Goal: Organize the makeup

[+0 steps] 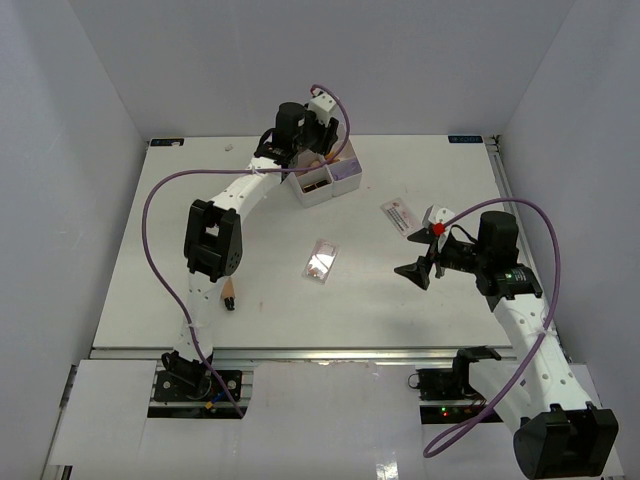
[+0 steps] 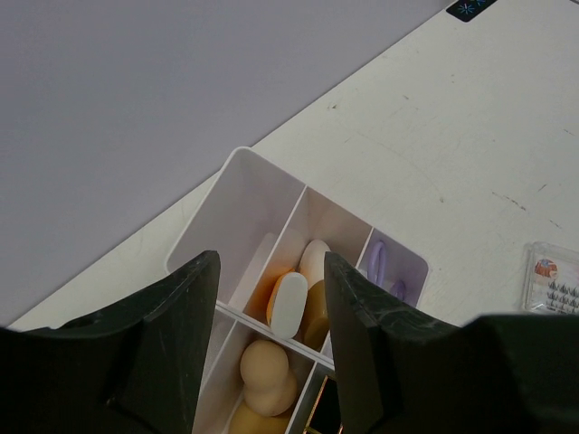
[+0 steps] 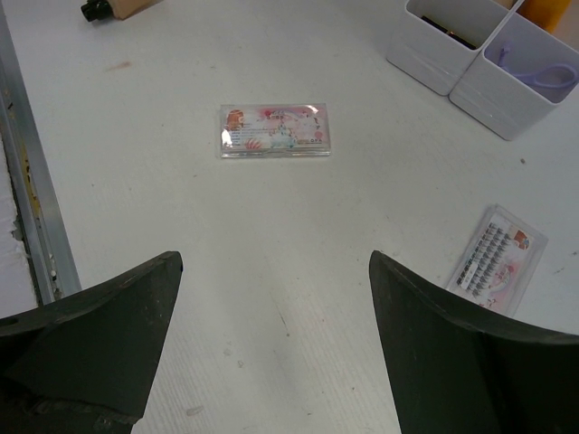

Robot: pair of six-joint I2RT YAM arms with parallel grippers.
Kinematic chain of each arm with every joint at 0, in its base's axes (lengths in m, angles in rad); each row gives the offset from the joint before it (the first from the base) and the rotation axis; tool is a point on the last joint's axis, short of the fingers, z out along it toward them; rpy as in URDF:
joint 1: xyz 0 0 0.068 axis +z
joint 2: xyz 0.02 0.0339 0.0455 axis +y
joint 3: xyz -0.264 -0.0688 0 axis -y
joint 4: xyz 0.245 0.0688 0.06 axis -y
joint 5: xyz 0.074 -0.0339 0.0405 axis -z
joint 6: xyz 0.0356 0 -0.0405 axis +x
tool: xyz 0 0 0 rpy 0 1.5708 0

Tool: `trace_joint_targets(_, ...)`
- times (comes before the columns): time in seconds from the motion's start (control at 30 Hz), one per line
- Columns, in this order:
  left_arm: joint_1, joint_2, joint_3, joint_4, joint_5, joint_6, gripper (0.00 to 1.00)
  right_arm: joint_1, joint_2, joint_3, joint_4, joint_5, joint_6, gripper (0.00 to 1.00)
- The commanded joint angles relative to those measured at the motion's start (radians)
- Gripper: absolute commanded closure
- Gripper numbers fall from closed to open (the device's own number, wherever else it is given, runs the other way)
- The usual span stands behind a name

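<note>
Bearing illegibly small print, clear pink palette (image 3: 274, 131)

The overhead camera is looking down from high behind the robot, taking in the whole table (image 1: 330, 320) from afar. The left wrist camera is peering steeply down, close over the white box (image 2: 249, 194). The right wrist camera is gazing down at the tabletop and the clear pink palette (image 3: 274, 130), and both wrist views are catching the white-red packet (image 3: 499, 258) and that box.

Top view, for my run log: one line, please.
left jaws open over box; right jaws open, empty; palette, lash packet on table
</note>
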Motion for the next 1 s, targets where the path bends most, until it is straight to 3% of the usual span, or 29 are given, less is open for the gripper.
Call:
trace_joint_targets(0.0,-0.007,-0.045,-0.002,0.024,-0.021,-0.012,0.38,-0.019,-0.008,-0.006,0.034,-0.036,0.005,0.1)
trace_joint_targets(0.13,-0.012,-0.088,-0.005,0.021,-0.022,-0.043,0.36,-0.032,-0.001,-0.008,0.036,-0.045,0.005,0.1)
trace_joint_targets(0.27,-0.013,-0.181,-0.015,0.018,-0.031,-0.082,0.26,-0.05,0.003,-0.015,0.041,-0.053,0.006,0.1)
trace_joint_targets(0.43,-0.012,-0.35,-0.129,0.011,-0.064,-0.145,0.16,-0.076,0.016,-0.024,0.047,-0.063,0.012,0.1)
trace_joint_targets(0.63,-0.002,-0.683,-0.462,-0.017,-0.053,-0.252,0.02,-0.124,0.054,-0.021,0.066,-0.024,0.07,0.1)
trace_joint_targets(0.83,0.02,-1.065,-0.884,-0.056,0.078,-0.383,0.02,-0.127,0.158,0.014,0.083,0.084,0.134,0.1)
trace_joint_targets(0.97,0.03,-1.195,-1.123,-0.05,0.128,-0.425,0.02,-0.123,0.239,0.082,0.082,0.199,0.163,0.1)
